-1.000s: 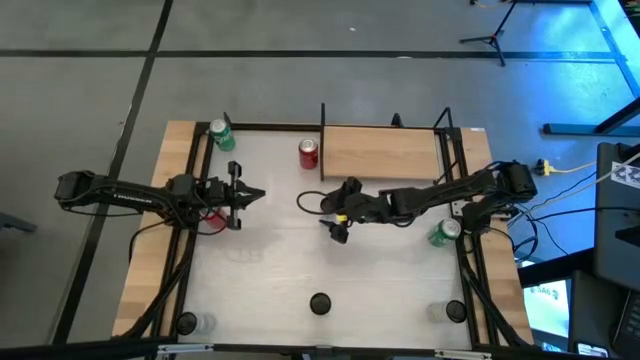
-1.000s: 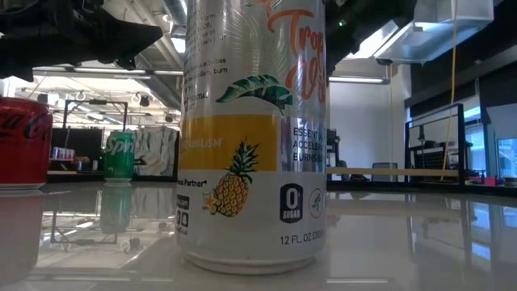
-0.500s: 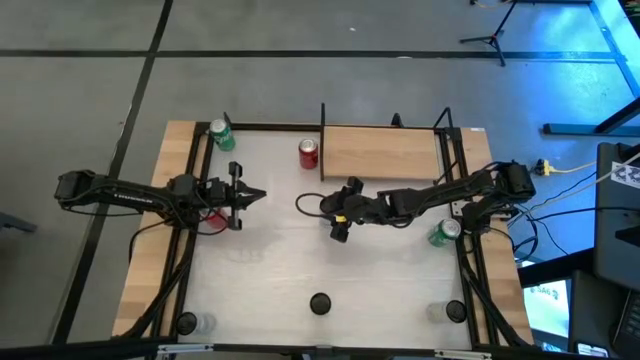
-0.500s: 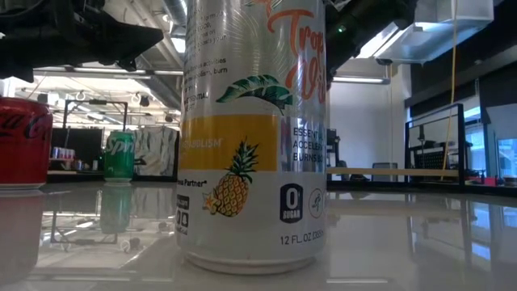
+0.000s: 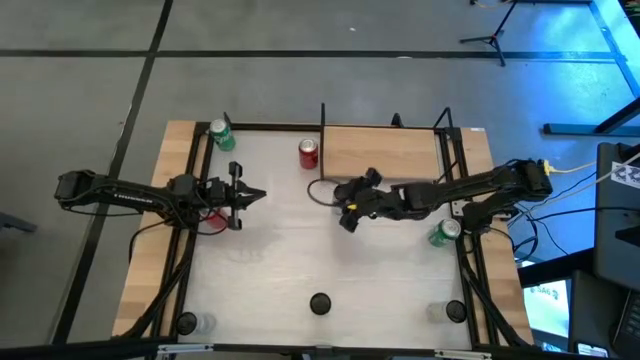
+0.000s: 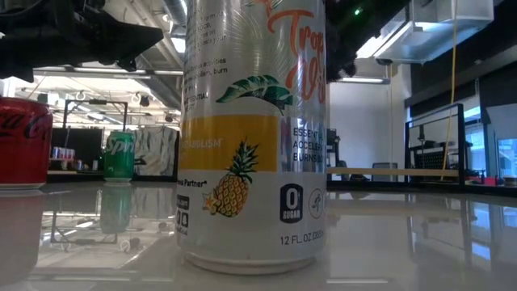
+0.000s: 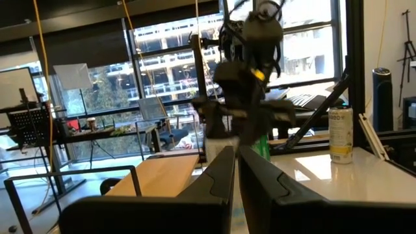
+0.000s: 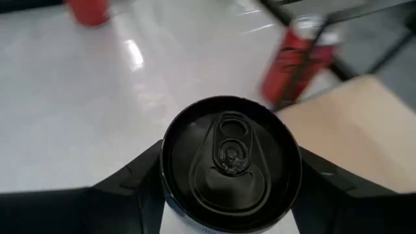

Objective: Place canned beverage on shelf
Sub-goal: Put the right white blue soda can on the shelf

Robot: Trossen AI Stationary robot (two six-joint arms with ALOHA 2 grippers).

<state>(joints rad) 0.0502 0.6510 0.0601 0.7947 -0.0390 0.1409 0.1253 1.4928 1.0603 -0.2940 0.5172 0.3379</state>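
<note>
My right gripper [image 5: 348, 213] is just in front of the shelf [image 5: 385, 150], a pale wooden board between black uprights at the table's far side. It is shut on a black-topped can [image 8: 229, 162]. A red can [image 5: 308, 152] stands on the table by the shelf's left end and also shows in the right wrist view [image 8: 296, 58]. My left gripper [image 5: 255, 195] is shut and empty at the table's left, with its fingers together in the left wrist view [image 7: 236, 188]. My right gripper holds the can by its upper side wall, just below the black rim [image 8: 170, 170], pinched between the two fingers [image 8: 130, 185] on opposite sides. The fingers come from the table's right, slanting down. The can stands upright; its base is hidden.
A tall pineapple-print can [image 6: 252, 129] stands near the table's front edge [image 5: 320, 303]. Green cans stand at the far left [image 5: 222, 134] and by the right arm's base [image 5: 445, 232]. A red can [image 5: 212, 220] sits under the left arm. Two more cans [image 5: 187, 322] [image 5: 455, 312] stand at the front corners.
My right gripper has carried its can toward the table's right and far edge, closer to the shelf, and the arm has drawn back to the right. The can has stayed upright.
</note>
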